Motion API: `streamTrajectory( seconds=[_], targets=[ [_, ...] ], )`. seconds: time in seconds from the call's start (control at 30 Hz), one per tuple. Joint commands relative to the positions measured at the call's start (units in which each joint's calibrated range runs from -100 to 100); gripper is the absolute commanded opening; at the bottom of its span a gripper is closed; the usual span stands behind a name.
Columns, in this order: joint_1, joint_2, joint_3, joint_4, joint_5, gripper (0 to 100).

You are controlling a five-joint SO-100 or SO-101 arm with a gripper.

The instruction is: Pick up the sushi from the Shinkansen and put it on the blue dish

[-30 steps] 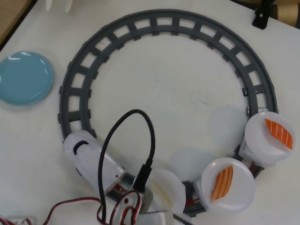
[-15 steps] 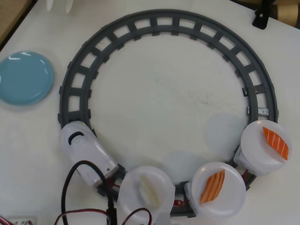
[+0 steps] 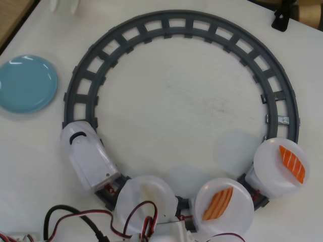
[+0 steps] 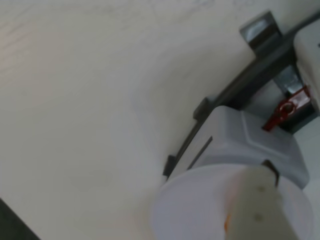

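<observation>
The white Shinkansen (image 3: 87, 160) sits on the grey ring track (image 3: 176, 22) at the lower left and pulls three cars topped with white plates. The pale orange striped sushi (image 3: 218, 203) lies on the middle plate (image 3: 237, 214). The blue dish (image 3: 25, 83) lies off the track at the far left. In the overhead view only wires and a white part of my arm (image 3: 169, 231) show at the bottom edge. In the wrist view one blurred white finger (image 4: 254, 202) hangs over a white plate (image 4: 190, 210) and hides all but an orange sliver (image 4: 227, 220). The other finger is not seen.
A whitish piece (image 3: 146, 194) lies on the first plate behind the train. A brighter red-orange piece (image 3: 292, 164) lies on the last plate at the right. A red coupling (image 4: 281, 111) joins two cars. A black clamp (image 3: 280, 20) stands at the top right.
</observation>
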Motion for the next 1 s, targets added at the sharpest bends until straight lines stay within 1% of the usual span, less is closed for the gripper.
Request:
streamTrajectory(
  seconds=[0.0,0.07,0.23,0.37,0.47,0.6,0.77,0.9,0.97],
  targets=[
    [0.0,-0.3,2.0,-2.6,3.9,30],
    [-0.4,-0.3,4.4,-5.6,4.9,30],
    [-2.2,-0.3,10.2,-13.9,4.9,30],
    [-3.6,-0.3,12.3,-16.8,4.2,30],
    [-6.2,-0.3,11.9,-18.3,1.0,30],
    [-7.6,-0.5,11.8,-17.9,-0.9,31],
    [-9.1,-0.3,10.6,-18.3,-6.1,31],
    [-10.0,-0.5,7.9,-17.7,-12.3,31],
    [-10.4,-0.5,4.5,-15.1,-14.6,31]
  ],
)
